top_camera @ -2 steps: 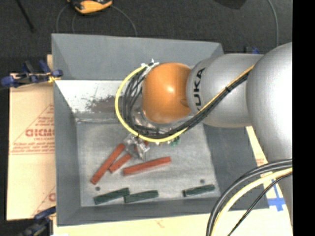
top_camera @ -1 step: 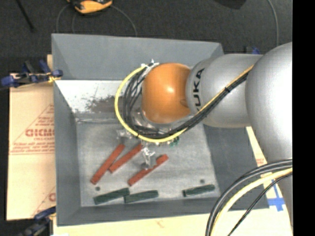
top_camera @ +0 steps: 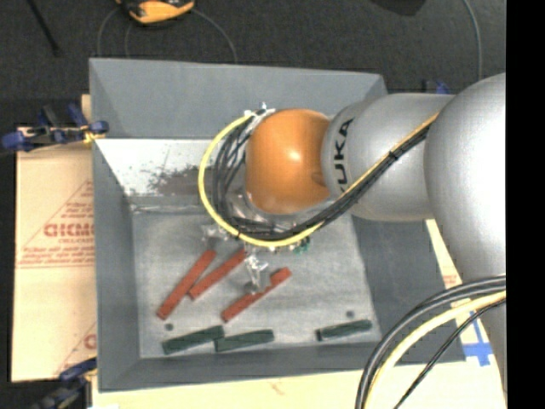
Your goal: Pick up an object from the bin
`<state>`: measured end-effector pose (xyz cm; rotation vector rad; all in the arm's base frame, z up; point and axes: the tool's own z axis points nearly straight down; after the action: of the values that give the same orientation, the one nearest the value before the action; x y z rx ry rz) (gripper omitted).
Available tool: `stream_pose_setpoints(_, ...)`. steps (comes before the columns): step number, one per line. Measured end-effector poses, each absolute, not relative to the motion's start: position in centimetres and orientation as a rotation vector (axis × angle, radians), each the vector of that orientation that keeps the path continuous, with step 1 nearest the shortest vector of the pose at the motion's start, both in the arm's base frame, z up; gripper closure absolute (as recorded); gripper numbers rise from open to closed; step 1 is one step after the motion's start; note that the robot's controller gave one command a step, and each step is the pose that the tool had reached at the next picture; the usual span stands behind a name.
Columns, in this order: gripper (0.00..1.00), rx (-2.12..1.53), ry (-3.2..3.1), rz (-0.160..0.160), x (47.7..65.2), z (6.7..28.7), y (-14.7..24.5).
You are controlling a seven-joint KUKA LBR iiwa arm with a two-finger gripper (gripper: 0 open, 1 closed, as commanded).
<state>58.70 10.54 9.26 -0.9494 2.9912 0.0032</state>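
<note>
The gripper (top_camera: 255, 268) hangs over a long, thin red-brown stick (top_camera: 243, 306) mid-bin; how open it is, I cannot tell.

In bin (top_camera: 115, 254): three slanted sticks (top_camera: 217, 277) mid-floor, side by side; gripper (top_camera: 255, 271) over the right pair. Three bars (top_camera: 244, 340) line the near wall.

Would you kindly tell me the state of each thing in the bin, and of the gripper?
Left red-brown flat stick: lying flat, slanted.
Middle red-brown flat stick: lying flat, slanted alongside.
Right red-brown flat stick: lying flat, under the gripper.
Row of three dark green sticks: lying flat by the near wall.
Gripper: low in the bin.
</note>
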Motion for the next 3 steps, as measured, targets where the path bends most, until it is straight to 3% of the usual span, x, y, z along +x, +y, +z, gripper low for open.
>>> stream_pose_setpoints(1, 0.0, -1.056, 2.96, 0.0, 57.1, 10.7, 10.5)
stream_pose_setpoints(2, 1.0, -1.571, 2.709, -0.002, 59.8, 7.3, 10.0)
stream_pose_setpoints(3, 0.0, -1.568, 2.714, 0.0, 59.8, 7.2, 9.9)
